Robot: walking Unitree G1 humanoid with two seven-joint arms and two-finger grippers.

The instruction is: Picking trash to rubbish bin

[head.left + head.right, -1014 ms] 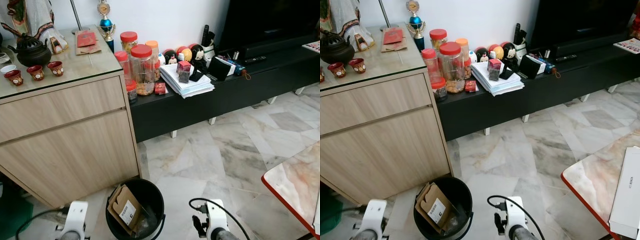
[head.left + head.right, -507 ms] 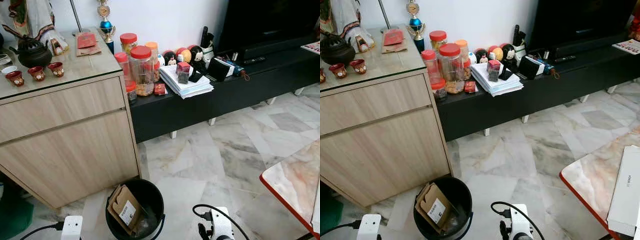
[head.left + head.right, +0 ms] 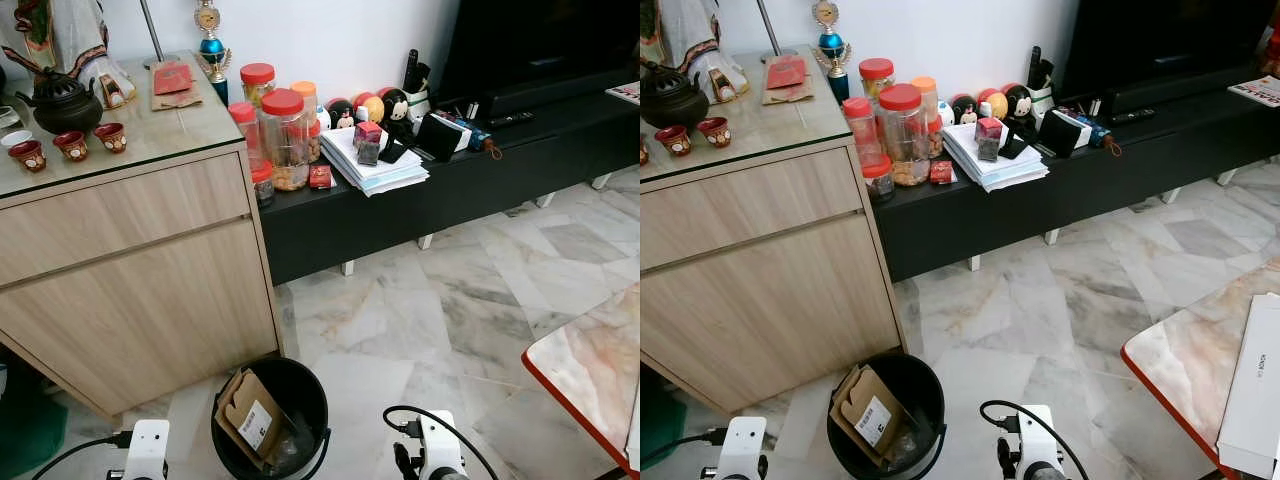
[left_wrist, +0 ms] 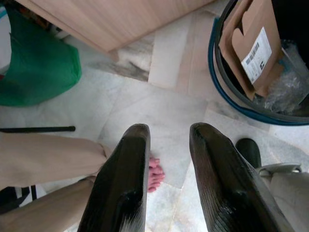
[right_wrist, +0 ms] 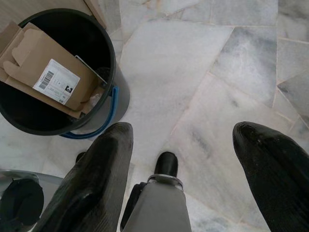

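Note:
A black rubbish bin (image 3: 300,395) with a blue handle stands on the marble floor in front of the wooden cabinet. Inside it lie a flattened brown cardboard box (image 3: 250,415) with a white label and some clear plastic (image 4: 285,89). My left gripper (image 4: 169,133) hangs low beside the bin, its fingers a small gap apart with only floor between them. My right gripper (image 5: 186,133) hangs on the bin's other side, open wide and holding nothing. Both white wrists show at the bottom edge, left (image 3: 147,445) and right (image 3: 435,450).
The wooden cabinet (image 3: 130,270) carries a teapot and cups. A low black bench (image 3: 480,190) holds jars and papers. A marble table (image 3: 590,370) with a red edge is at right. A green bag (image 4: 38,72) and a person's bare toes (image 4: 154,171) are near my left gripper.
Both wrists have sunk slightly toward the bottom edge compared with one second ago. The bin and what is in it have not moved.

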